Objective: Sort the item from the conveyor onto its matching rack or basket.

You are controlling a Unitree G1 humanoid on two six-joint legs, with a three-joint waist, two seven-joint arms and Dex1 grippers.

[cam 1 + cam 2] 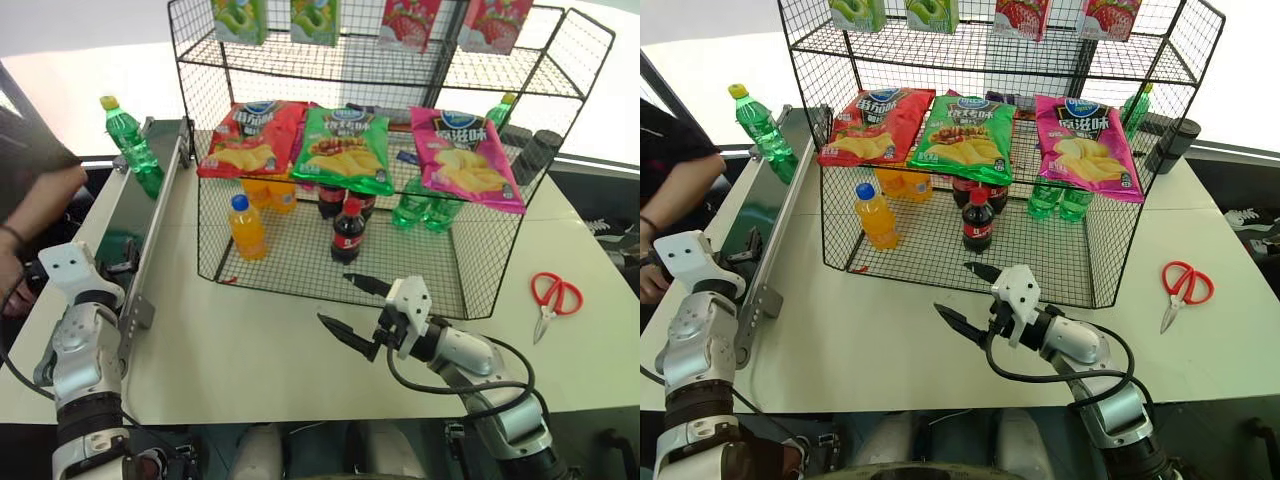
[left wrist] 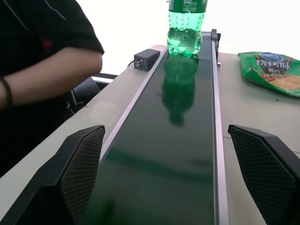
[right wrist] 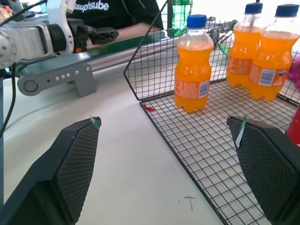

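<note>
Rack (image 1: 400, 60): black wire-mesh tiers on the table, holding chip bags and bottles.
Conveyor (image 1: 135, 225): dark green belt along the robot's left.
Right gripper (image 1: 352, 305): jaws apart, empty, before the rack.
Left gripper (image 2: 173, 173): jaws apart, empty, over the belt.
Green bottle (image 1: 132, 146): upright at the belt's far end.

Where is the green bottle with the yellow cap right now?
The green bottle stands upright at the far end of the conveyor, on the robot's left, beside the rack; the open left gripper faces it along the belt.
</note>
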